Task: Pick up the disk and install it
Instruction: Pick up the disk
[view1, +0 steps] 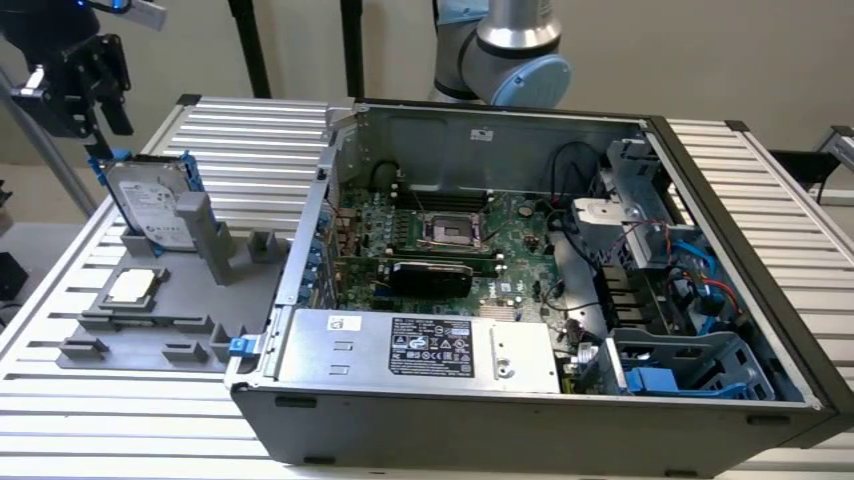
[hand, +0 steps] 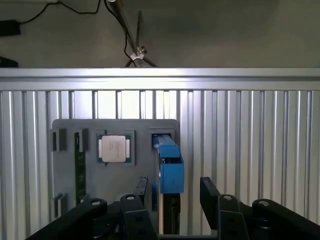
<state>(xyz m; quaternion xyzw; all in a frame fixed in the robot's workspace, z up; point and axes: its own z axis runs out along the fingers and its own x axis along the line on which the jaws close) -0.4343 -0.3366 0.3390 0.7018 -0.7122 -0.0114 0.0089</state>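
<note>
I count one disk (view1: 151, 205), one square silver chip (view1: 131, 287) and one grey fixture plate (view1: 147, 338), all on one slatted worktop (view1: 761, 200). I count one open computer case (view1: 534, 440), with one motherboard (view1: 441, 230) and one silver power supply box (view1: 400, 345) inside it. I also count one robot arm (view1: 514, 45) and one tool (hand: 175, 192) with two fingers (hand: 210, 195).
</note>
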